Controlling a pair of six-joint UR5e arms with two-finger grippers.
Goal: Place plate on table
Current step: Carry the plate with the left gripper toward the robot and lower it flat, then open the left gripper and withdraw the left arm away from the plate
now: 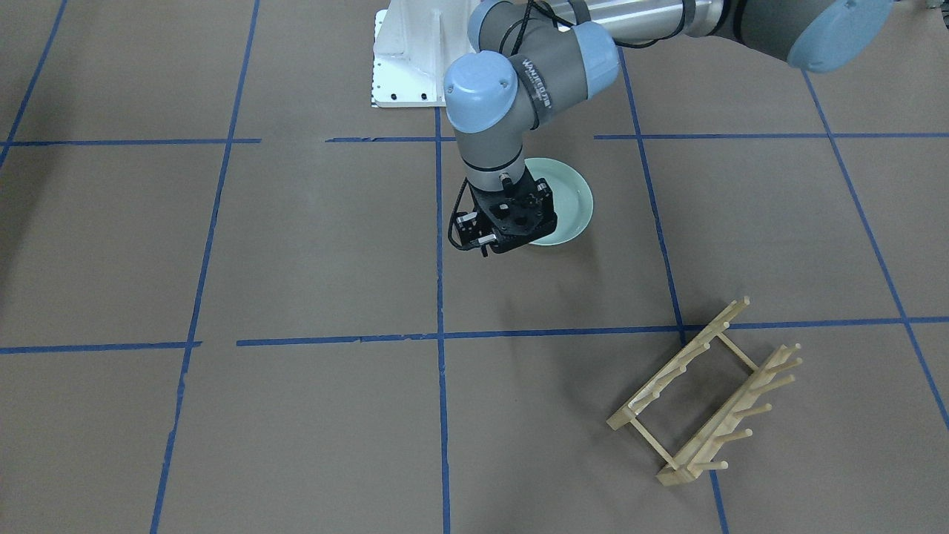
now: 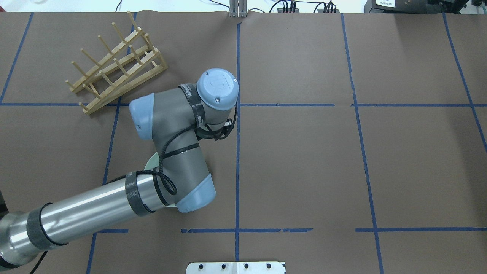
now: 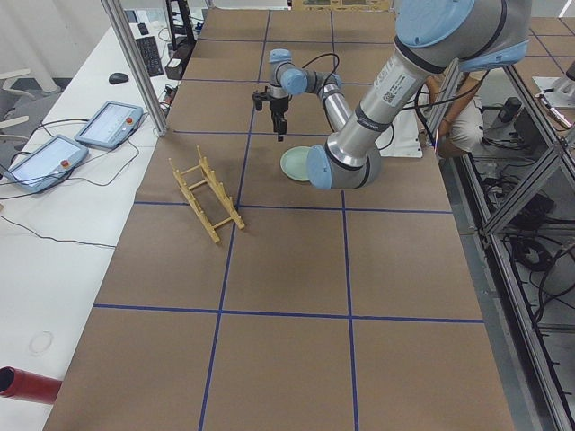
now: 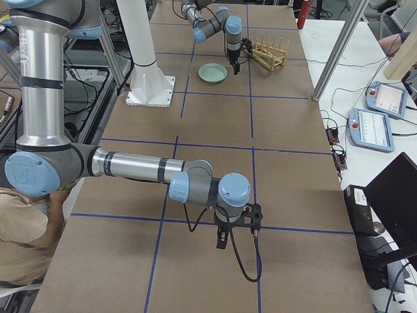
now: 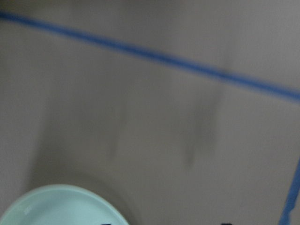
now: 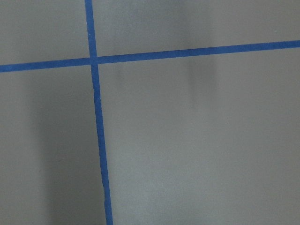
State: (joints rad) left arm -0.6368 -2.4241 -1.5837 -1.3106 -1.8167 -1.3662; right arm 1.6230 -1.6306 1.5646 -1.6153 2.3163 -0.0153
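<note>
The pale mint-green plate (image 1: 571,199) lies flat on the brown table (image 1: 311,245), near the robot base. It also shows in the exterior left view (image 3: 294,163), the exterior right view (image 4: 212,72) and at the bottom left of the left wrist view (image 5: 61,206). My left gripper (image 1: 511,230) points down, raised above the table at the plate's rim, open and empty. It holds nothing. My right gripper (image 4: 221,242) hangs low over the table far from the plate; it is open.
The light wooden peg dish rack (image 1: 704,393) stands empty on the table on my left, farther from the base than the plate. The white metal robot base (image 1: 404,67) is at the table's edge. Blue tape lines cross the surface.
</note>
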